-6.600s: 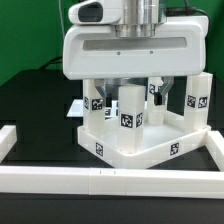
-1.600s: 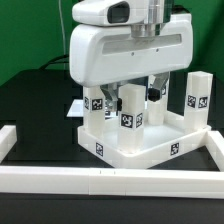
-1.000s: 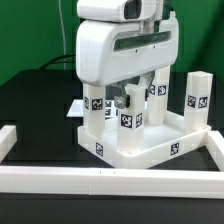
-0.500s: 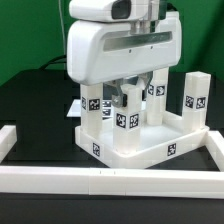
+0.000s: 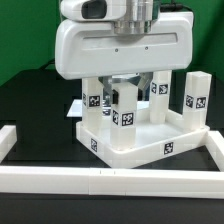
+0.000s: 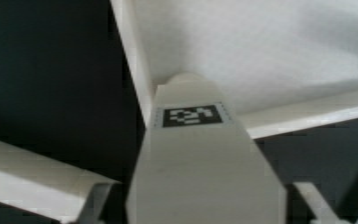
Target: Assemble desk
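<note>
Hovering low over the white tabletop [image 5: 130, 143], a tray with raised rims and small black-and-white square markers on its outer walls. Clamped on one white block leg [image 6: 194, 150], gripper [image 5: 121, 92] fingers [image 6: 98, 203] pressing its two sides, square marker on the leg's face. Standing upright inside the tray directly beneath the gripper, that leg [image 5: 124, 110]. More white marked legs upright just beside it, another [image 5: 196, 97] standing on the tray's right corner. White border rail [image 5: 110, 181] lying nearer the camera on black table [image 5: 35, 110].
</note>
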`<state>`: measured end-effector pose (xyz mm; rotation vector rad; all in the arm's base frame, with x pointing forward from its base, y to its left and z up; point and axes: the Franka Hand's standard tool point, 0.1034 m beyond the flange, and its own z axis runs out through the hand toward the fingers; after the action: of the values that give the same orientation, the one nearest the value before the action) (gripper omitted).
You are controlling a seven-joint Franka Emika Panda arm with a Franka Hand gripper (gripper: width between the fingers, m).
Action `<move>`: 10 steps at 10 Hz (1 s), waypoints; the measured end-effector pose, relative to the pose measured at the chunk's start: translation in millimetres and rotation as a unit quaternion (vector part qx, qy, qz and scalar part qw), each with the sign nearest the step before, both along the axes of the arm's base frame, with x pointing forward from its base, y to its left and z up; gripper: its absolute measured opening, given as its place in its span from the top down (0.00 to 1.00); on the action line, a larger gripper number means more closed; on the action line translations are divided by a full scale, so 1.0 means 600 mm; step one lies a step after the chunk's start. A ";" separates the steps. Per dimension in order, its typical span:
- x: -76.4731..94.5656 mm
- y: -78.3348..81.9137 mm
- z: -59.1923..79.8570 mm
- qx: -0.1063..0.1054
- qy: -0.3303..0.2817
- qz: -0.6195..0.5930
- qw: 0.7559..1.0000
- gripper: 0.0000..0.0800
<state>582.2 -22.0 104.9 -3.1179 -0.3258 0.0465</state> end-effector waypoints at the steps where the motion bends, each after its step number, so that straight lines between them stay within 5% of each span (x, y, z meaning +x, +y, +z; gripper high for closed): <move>1: -0.003 -0.001 0.000 -0.001 0.004 -0.025 1.000 0.61; 4: -0.003 -0.001 -0.001 -0.004 0.005 -0.051 0.999 0.57; 5: -0.004 -0.001 -0.001 -0.004 0.006 -0.051 0.999 0.32; 6: -0.003 -0.001 -0.001 -0.005 0.005 -0.051 0.999 0.32; 7: -0.002 0.002 0.005 -0.004 0.003 -0.049 0.999 0.22; 10: -0.007 0.008 0.044 0.002 0.002 -0.048 0.999 0.19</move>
<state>578.3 -17.5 131.5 -3.1234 -0.1760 0.0509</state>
